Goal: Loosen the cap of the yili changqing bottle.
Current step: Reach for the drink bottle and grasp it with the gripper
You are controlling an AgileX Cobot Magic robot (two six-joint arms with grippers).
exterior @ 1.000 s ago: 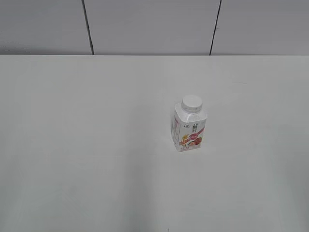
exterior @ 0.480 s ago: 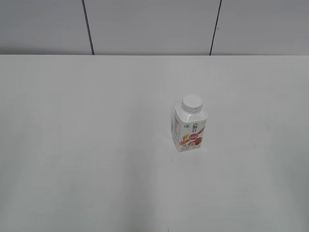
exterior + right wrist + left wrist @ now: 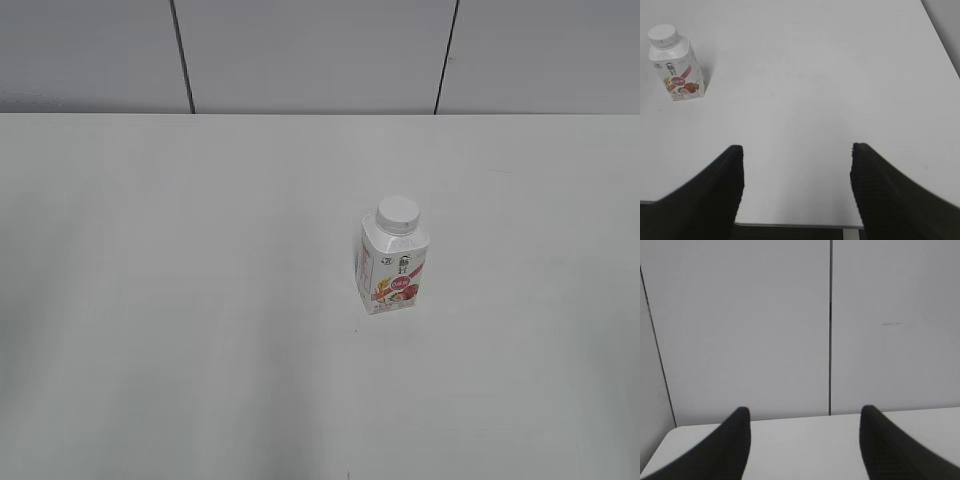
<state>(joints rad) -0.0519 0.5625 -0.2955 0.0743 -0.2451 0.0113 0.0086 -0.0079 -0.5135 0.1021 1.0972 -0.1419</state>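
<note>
The yili changqing bottle (image 3: 391,268) stands upright on the white table, right of the middle, with its white cap (image 3: 398,213) on the neck. It also shows in the right wrist view (image 3: 676,66), at the upper left, with the cap (image 3: 662,33) on top. My right gripper (image 3: 796,150) is open and empty near the table's front edge, well apart from the bottle. My left gripper (image 3: 802,412) is open and empty, facing the back wall. Neither gripper shows in the exterior view.
The white table (image 3: 200,300) runs back to a grey panelled wall (image 3: 310,55). The table's front edge (image 3: 795,226) lies just under my right gripper. The table's left corner (image 3: 675,432) shows in the left wrist view.
</note>
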